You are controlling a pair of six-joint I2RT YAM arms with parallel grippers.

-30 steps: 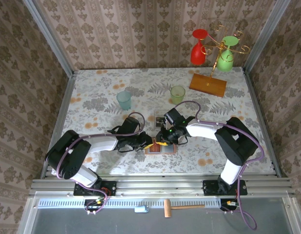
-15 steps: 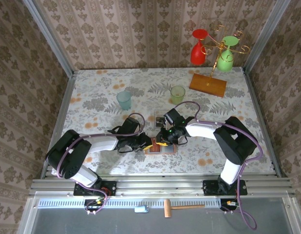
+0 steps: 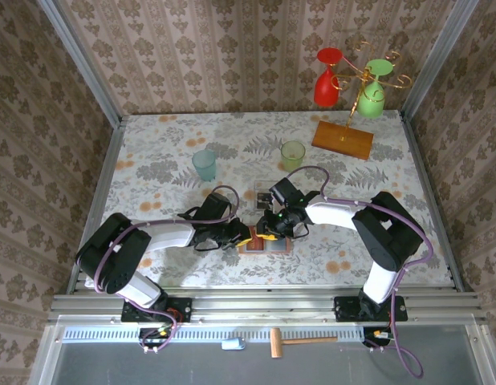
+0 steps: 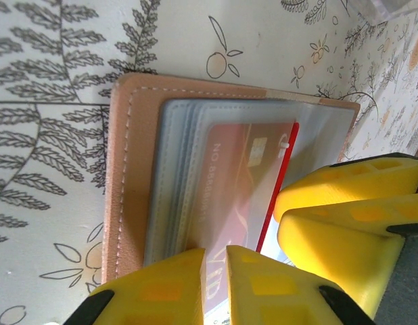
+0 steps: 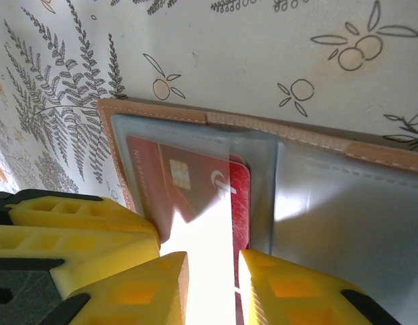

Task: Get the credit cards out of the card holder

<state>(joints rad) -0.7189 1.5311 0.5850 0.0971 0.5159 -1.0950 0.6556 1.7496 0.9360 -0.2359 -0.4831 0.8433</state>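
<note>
The salmon-pink card holder (image 3: 265, 245) lies open on the table between both arms, its grey-blue pockets (image 4: 175, 169) facing up. A red credit card (image 4: 246, 179) sits in the top pocket, its long edge sticking out past the sleeve (image 5: 241, 196). My left gripper (image 3: 245, 235) rests on the holder's near edge (image 4: 121, 176), its jaws (image 4: 216, 284) closed to a thin slit with the pocket sleeve between them. My right gripper (image 3: 269, 230) comes from the other side with its jaws (image 5: 212, 291) a little apart over the card's exposed part. Glare hides what lies between them.
A small clear tray (image 3: 262, 192) lies just behind the grippers. A blue cup (image 3: 205, 164) and a green cup (image 3: 292, 154) stand further back. An orange stand base (image 3: 343, 139) at the back right carries a red glass (image 3: 329, 80) and a green glass (image 3: 375, 95).
The right gripper's jaws have parted slightly. Both arms and the card holder stay where they were.
</note>
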